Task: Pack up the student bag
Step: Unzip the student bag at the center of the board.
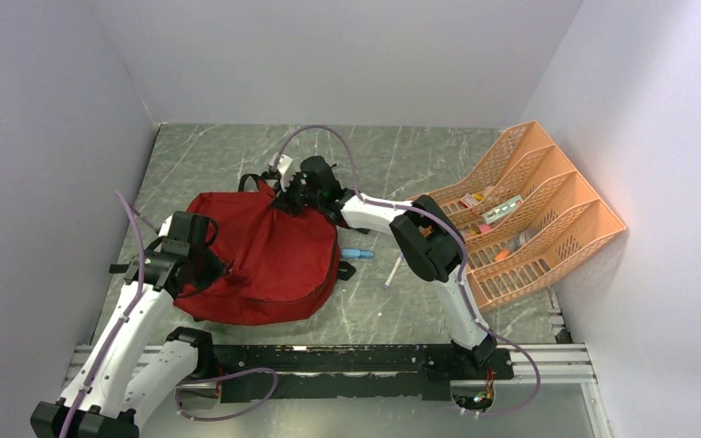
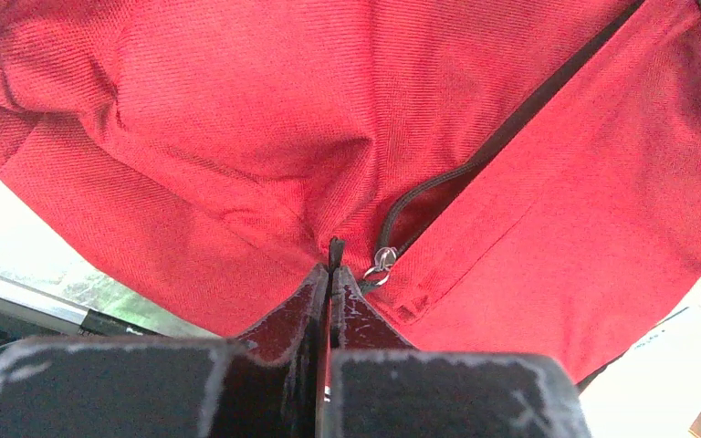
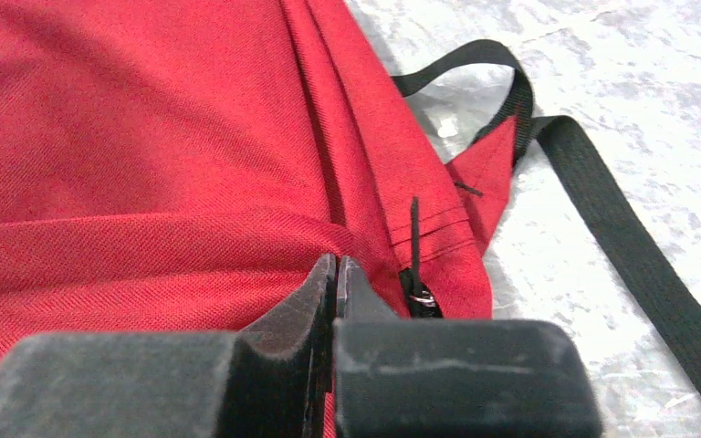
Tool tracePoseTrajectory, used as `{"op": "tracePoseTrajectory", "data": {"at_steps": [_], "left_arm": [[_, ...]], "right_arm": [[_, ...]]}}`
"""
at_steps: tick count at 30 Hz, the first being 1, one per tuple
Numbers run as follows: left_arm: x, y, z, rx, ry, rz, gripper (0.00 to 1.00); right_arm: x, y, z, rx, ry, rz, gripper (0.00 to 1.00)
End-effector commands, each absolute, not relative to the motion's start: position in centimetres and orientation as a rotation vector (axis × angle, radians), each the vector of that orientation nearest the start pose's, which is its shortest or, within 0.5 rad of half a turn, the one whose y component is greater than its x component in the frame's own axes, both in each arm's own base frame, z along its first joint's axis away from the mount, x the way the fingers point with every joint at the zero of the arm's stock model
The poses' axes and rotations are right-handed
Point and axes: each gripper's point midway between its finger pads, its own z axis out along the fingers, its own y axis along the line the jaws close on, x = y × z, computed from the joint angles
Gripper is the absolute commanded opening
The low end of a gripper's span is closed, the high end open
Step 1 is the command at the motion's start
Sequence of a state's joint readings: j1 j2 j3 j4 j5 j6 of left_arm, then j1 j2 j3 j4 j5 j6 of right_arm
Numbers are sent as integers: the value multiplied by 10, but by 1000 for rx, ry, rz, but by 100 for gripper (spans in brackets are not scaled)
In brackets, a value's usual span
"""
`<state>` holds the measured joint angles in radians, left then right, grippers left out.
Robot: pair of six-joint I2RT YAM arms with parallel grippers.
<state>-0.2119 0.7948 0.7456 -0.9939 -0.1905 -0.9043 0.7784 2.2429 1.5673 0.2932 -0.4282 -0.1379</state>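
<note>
The student bag (image 1: 265, 255), dark red with black straps, lies flat on the marble table left of centre. My left gripper (image 2: 333, 269) is at the bag's near left edge (image 1: 203, 266), shut on a black zipper pull cord (image 2: 333, 248). The silver slider ring (image 2: 381, 263) sits just right of the tips, where the zipper (image 2: 475, 155) stands partly parted. My right gripper (image 3: 336, 265) is at the bag's far top edge (image 1: 285, 196), shut on a fold of red fabric (image 3: 237, 237). A second zipper pull (image 3: 415, 274) hangs right beside its finger.
An orange desk organiser (image 1: 529, 219) holding several small items stands at the right wall. A blue object (image 1: 356, 253) and a white pen (image 1: 392, 272) lie on the table between bag and organiser. A black strap (image 3: 602, 210) trails off the bag's top.
</note>
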Motion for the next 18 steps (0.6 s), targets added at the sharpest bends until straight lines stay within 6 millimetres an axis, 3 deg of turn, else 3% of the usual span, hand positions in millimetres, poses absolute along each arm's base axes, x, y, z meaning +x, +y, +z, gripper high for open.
{"op": "tracePoseTrajectory", "data": {"at_steps": [1, 7, 13, 14, 18], "left_arm": [[167, -27, 125, -938, 2451, -81, 5], [162, -24, 128, -938, 2452, -65, 5], [166, -29, 130, -857, 2467, -101, 5], [170, -32, 132, -826, 2465, -119, 5], [179, -31, 147, -791, 2428, -124, 23]], "right_arm": [[448, 443, 118, -931, 1667, 640, 0], [446, 441, 120, -913, 1679, 652, 0], [437, 438, 138, -892, 1661, 688, 0], [434, 438, 142, -887, 1659, 700, 5], [421, 432, 164, -848, 1646, 751, 21]]}}
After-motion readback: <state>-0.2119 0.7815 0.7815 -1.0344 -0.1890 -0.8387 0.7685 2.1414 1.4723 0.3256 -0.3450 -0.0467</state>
